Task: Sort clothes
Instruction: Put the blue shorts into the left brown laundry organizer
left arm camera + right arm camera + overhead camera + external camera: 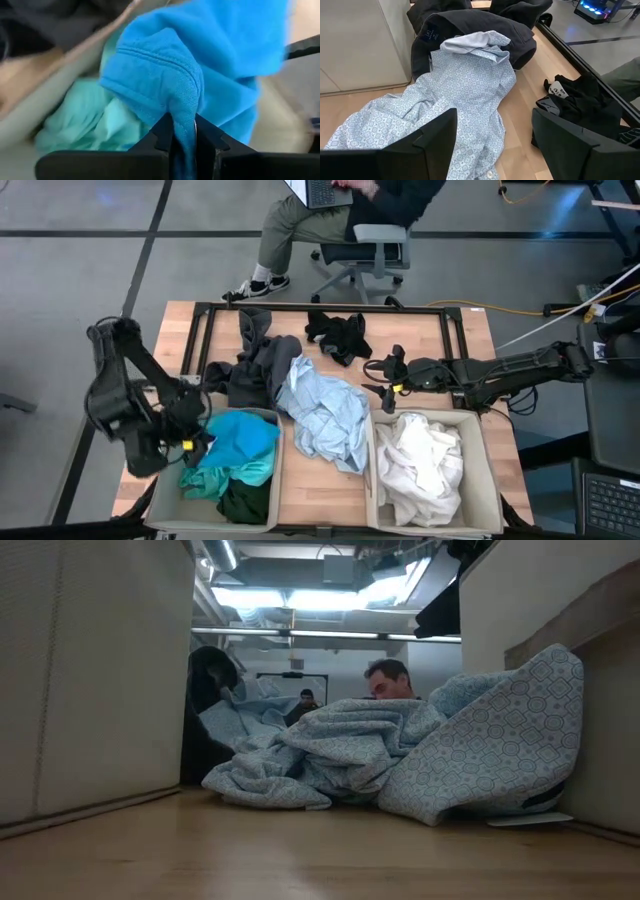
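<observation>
My left gripper (195, 442) is at the left bin (282, 480), shut on a bright blue garment (242, 434). That garment hangs above a turquoise one (232, 476) and a dark green one (246, 502) inside the bin. My right gripper (386, 383) hovers open over the table's middle, nothing between its fingers. A pale light-blue patterned shirt (460, 95) lies on the table between the bins. A dark grey garment (485, 30) and a black one (580, 100) lie farther back. White clothes (420, 465) fill the right bin (480, 480). My left gripper pinches a bunched fold of the blue garment (181, 117) between its two fingers, close to a stitched hem (155, 55). The fingers come slanting down from the table's left side. The cloth fans out from the fingers, and its far part hangs above the turquoise garment (85, 120).
A dark metal frame (330, 308) runs round the table's far part. Beyond the far edge a person sits on an office chair (375, 250). Bare wood (320, 500) shows between the two bins near the front edge. In the low view the bin walls (90, 680) flank the shirt (400, 750).
</observation>
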Tool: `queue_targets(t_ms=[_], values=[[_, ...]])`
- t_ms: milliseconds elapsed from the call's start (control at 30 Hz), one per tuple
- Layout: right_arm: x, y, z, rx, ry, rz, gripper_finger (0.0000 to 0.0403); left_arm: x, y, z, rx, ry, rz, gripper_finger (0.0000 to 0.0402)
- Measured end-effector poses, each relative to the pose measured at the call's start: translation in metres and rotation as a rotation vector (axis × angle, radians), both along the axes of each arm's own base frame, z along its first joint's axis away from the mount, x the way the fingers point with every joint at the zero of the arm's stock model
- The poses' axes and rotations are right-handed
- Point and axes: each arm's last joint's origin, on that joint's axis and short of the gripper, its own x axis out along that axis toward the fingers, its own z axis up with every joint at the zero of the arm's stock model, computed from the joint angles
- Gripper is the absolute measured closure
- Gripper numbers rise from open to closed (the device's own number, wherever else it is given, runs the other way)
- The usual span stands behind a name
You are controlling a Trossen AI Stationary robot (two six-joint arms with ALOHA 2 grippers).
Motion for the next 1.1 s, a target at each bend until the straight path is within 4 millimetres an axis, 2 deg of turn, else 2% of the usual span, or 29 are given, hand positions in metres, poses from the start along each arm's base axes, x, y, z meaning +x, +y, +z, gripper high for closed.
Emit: queue_targets(t_ms=[167, 567, 700, 967, 1033, 1100], values=[[0.000, 0.000, 0.000, 0.000, -0.002, 0.000, 0.0146, 0.007, -0.022, -0.023, 0.097, 0.147, 0.009, 0.0369], [0.000, 0.000, 0.000, -0.002, 0.000, 0.001, 0.0146, 0.033, -0.064, -0.078, 0.371, 0.272, -0.036, 0.0368], [0.000, 0.000, 0.000, -0.004, 0.001, 0.001, 0.0146, 0.034, -0.066, -0.109, 0.377, 0.311, -0.018, 0.0368], [0.000, 0.000, 0.000, -0.011, 0.000, 0.005, 0.0146, 0.025, -0.058, -0.197, 0.223, 0.439, -0.059, 0.0368], [0.001, 0.000, 0.000, -0.013, -0.001, 0.006, 0.0146, 0.021, -0.054, -0.208, 0.201, 0.471, -0.061, 0.0368], [0.001, 0.000, 0.000, -0.013, -0.001, 0.006, 0.0146, 0.020, -0.052, -0.211, 0.199, 0.488, -0.054, 0.0368]])
